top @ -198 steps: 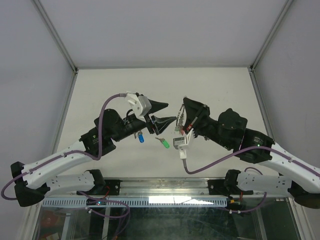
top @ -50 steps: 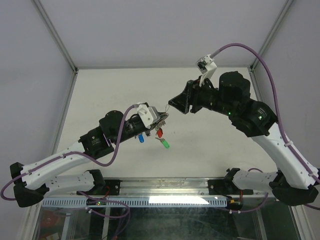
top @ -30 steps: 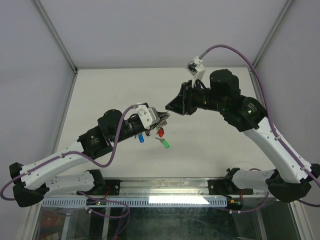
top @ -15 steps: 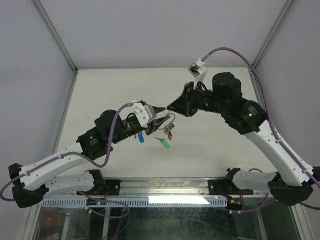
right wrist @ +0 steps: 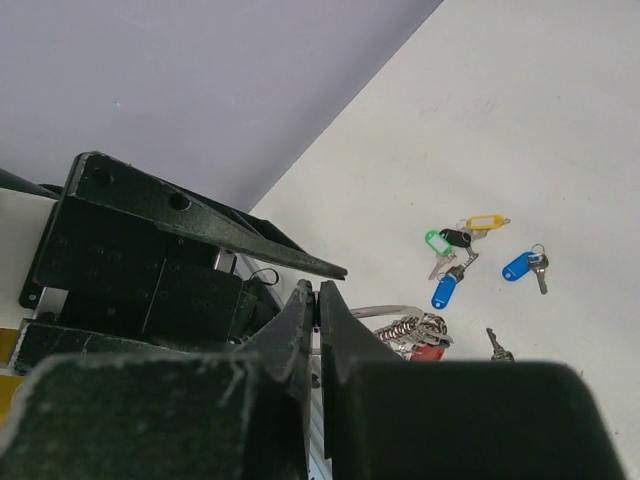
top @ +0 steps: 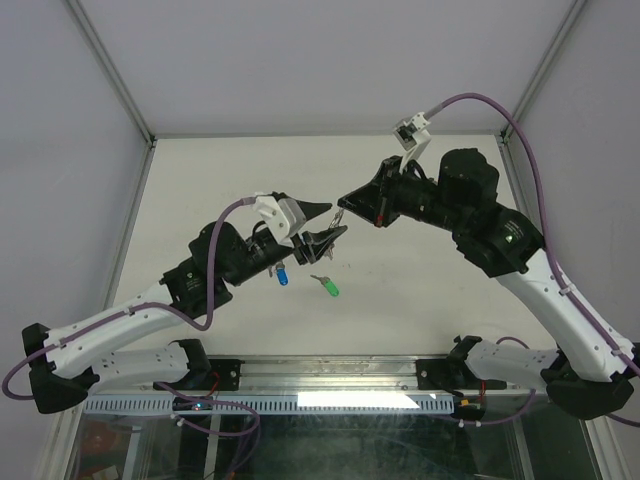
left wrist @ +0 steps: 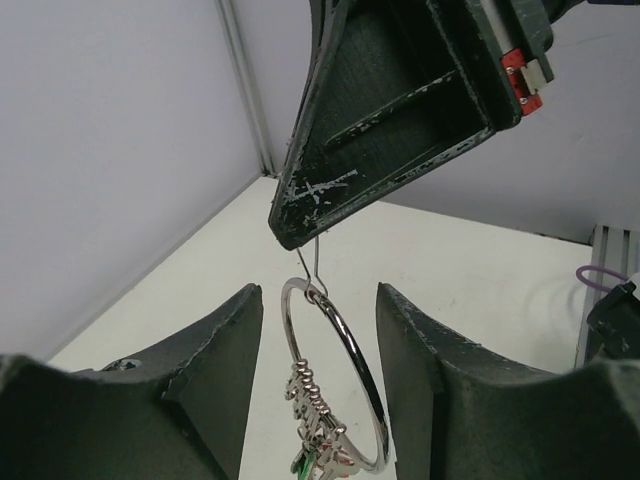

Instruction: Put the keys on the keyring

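The left gripper (top: 336, 219) and right gripper (top: 343, 200) meet tip to tip in mid-air above the table (top: 430, 290), blocking the way across. The hanging keyring (left wrist: 350, 350) fills the gap between the spread left fingers (left wrist: 210, 350). Beneath them a blue key (top: 283, 277) and a green key (top: 329, 288) lie near each other. There is room over the far table and along both sides.

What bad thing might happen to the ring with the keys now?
The right gripper pinches only a thin wire loop at the top of the keyring, so it might slip and drop. The left gripper is open around the ring without touching, so it likely wouldn't catch it.
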